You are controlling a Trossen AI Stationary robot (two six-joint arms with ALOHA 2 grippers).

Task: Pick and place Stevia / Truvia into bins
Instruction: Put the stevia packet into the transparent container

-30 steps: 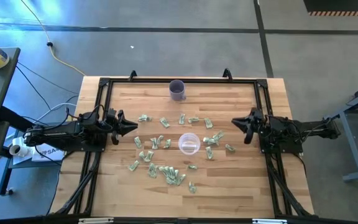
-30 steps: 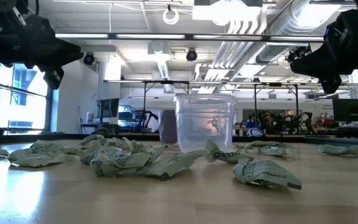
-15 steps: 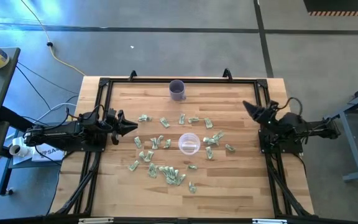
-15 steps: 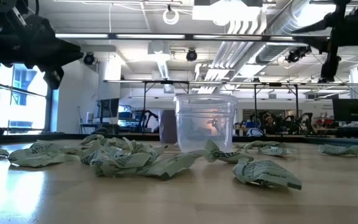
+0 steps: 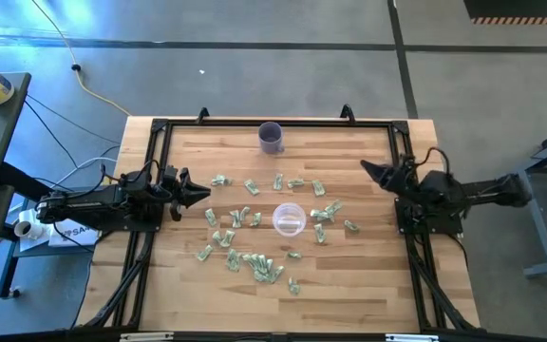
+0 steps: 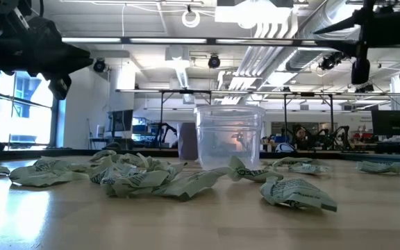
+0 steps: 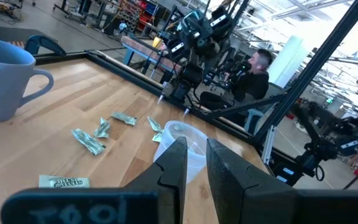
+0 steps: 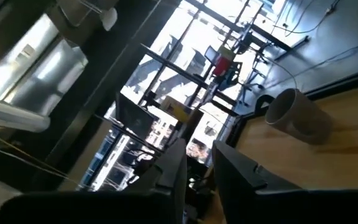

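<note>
Several small pale green and white sachets (image 5: 254, 261) lie flat and crumpled across the middle of the wooden table, seen also in the low view as sachets (image 6: 144, 177) and in the left wrist view as sachets (image 7: 89, 142). The clear cup (image 5: 289, 218) stands upright among them, also seen as the clear cup (image 6: 229, 135) and the clear cup (image 7: 166, 137). My left gripper (image 5: 205, 195) hovers part open left of the sachets, pointing right (image 7: 196, 142). My right gripper (image 5: 367, 168) is part open, raised high right of the sachets and tipped upward (image 8: 197, 146).
An opaque purple cup (image 5: 272, 138) stands near the far edge, also seen as the purple cup (image 8: 297, 115). A black frame (image 5: 160, 128) rims the table. Bare wood lies along the near edge (image 5: 283, 309). A person (image 7: 253, 68) sits in the room beyond.
My right gripper has risen from beside the sachets and drawn back toward the table's right and far side. It has tipped its fingers upward, leaving most of the low view at the top. The left arm, the sachets and the cups have kept still.
</note>
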